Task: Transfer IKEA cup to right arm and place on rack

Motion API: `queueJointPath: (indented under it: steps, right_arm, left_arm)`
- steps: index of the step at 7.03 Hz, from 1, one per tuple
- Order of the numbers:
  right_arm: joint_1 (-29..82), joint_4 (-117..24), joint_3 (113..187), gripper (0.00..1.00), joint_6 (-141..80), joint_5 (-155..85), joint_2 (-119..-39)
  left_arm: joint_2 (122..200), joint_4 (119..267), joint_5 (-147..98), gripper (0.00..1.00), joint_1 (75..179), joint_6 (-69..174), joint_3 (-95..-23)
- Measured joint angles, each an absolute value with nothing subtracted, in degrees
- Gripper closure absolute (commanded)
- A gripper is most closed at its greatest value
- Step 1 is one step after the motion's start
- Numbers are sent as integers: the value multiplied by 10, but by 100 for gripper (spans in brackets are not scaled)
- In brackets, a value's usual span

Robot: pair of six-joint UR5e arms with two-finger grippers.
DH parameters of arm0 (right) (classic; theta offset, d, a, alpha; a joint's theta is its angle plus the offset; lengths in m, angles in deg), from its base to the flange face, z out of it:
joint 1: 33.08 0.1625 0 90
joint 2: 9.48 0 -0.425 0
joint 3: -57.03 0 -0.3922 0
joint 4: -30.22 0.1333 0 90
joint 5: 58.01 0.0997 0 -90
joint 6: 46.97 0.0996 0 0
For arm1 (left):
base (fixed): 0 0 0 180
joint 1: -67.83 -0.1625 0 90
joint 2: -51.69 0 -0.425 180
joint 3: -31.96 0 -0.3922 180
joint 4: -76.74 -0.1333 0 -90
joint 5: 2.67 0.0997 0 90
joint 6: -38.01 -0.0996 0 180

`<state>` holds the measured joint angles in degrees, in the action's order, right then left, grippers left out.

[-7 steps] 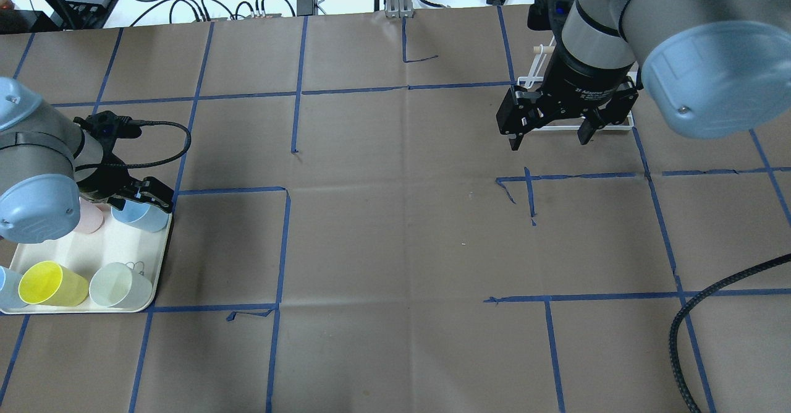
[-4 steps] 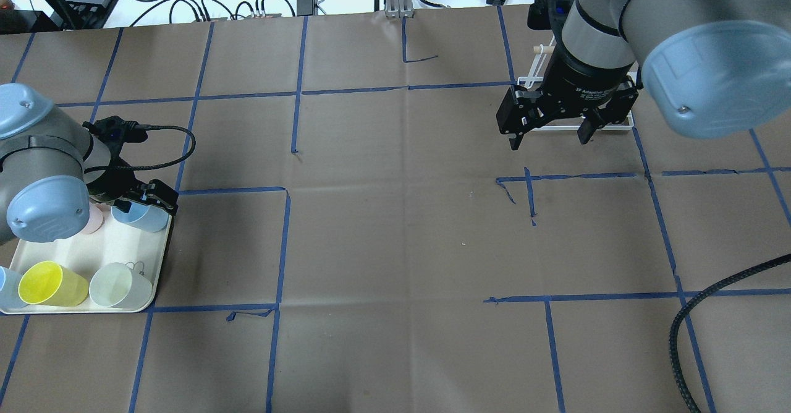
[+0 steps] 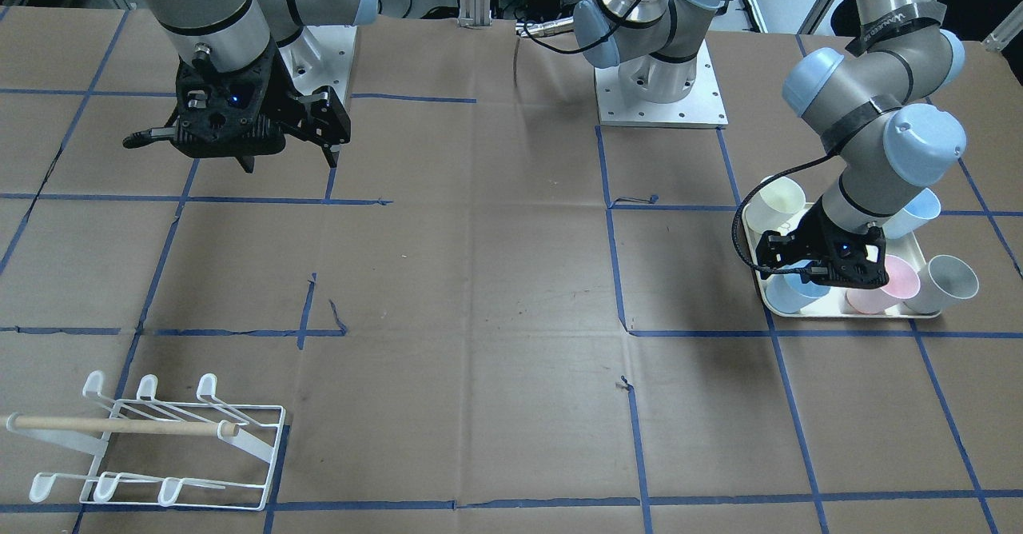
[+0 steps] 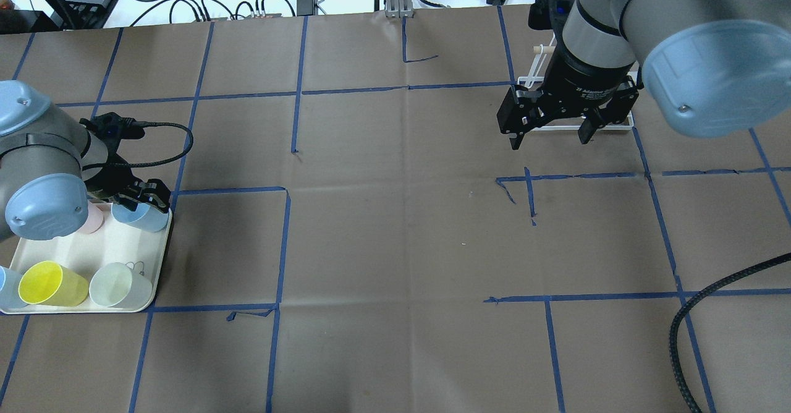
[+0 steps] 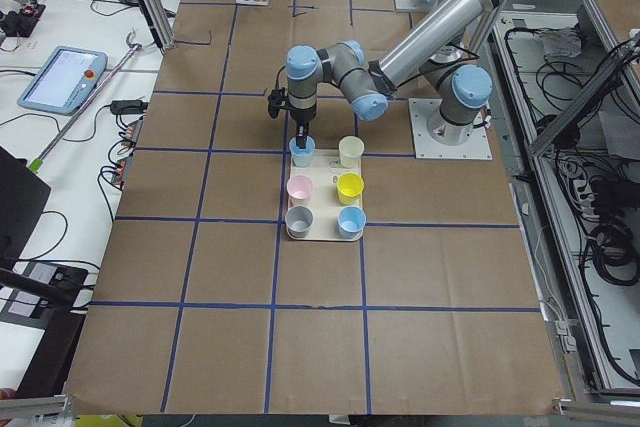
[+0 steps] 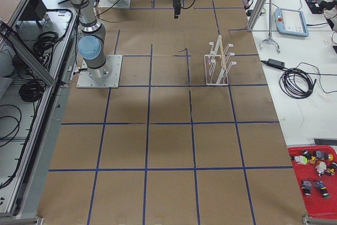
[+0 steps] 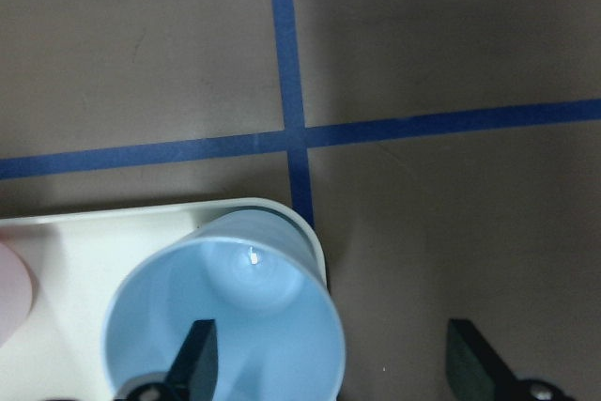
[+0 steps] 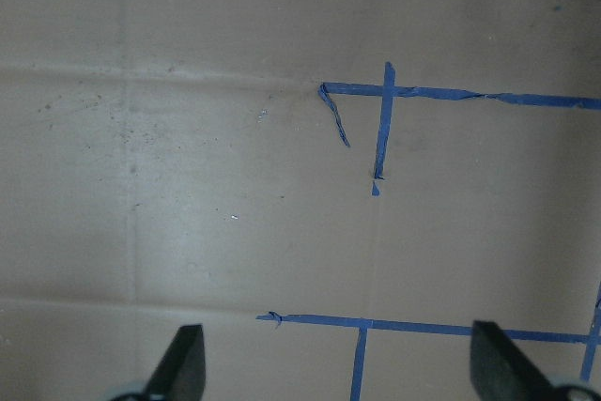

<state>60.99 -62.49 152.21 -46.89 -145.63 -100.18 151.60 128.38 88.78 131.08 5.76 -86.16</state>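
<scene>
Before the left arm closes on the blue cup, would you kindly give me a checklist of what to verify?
1. Left hand open and straddling the blue cup wall: ok, one finger inside, the other outside.
2. Blue cup upright at the tray corner: ok.
3. Pink cup apart from the blue cup: ok, bare tray shows between them.
4. Right hand open and empty for the hand-over: ok.
5. Rack prongs free of cups: ok.
6. Finger deep enough in the cup for a firm grip: cannot tell.
</scene>
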Motion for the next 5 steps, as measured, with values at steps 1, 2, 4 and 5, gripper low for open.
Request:
queueJointPath:
  steps: [1,2,4,5]
  right_arm:
    - [610,-625,1522,0,-469,-1456,-1002]
    - [610,-625,1522,0,-469,-1456,-1001]
    - [610,-625,1522,0,-469,-1456,-1000]
    - [610,-625,1522,0,-469,-1456,-999]
  left_arm:
    - [1515,1284,905,100,1309,57,-861]
    - [1515,1284,915,100,1302,55,-861]
    - [1504,1291,916,100,1288,54,-857]
    - [1488,1307,911,100,1289,56,-847]
